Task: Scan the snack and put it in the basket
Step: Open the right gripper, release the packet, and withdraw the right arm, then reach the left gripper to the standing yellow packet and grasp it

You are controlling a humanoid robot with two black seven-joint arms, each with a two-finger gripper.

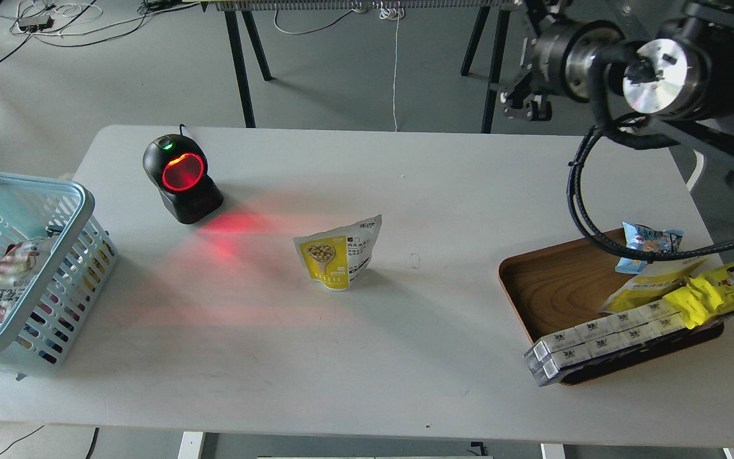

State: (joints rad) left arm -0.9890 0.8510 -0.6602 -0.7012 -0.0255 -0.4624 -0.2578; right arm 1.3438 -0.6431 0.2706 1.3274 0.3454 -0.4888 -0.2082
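The snack, a yellow-and-white pouch with a round picture of tan beans, stands alone in the middle of the white table. The light blue slotted basket sits at the table's left edge and holds a red-and-white packet. My right gripper is raised at the top right, far above and to the right of the snack, with its jaws apart and nothing in them. My left arm and its gripper are out of view.
A black scanner with a glowing red window stands at the back left and casts red light on the table. A brown wooden tray at the right holds a small blue packet, a long yellow wrapper and white boxes.
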